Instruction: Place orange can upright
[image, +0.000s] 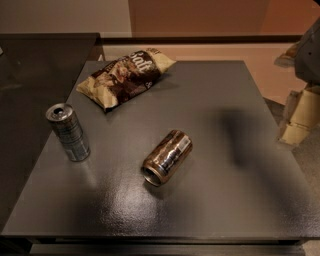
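The orange can (167, 157) lies on its side near the middle of the dark grey table (240, 200), its open silver end pointing toward the front left. Its copper body carries pale markings. My gripper (300, 117) is at the right edge of the view, beyond the table's right side and well apart from the can, raised above the table level. It holds nothing that I can see.
A slim silver-blue can (68, 132) stands upright near the table's left edge. A cream and brown snack bag (125, 76) lies at the back left. A darker surface (40, 65) adjoins the table on the left.
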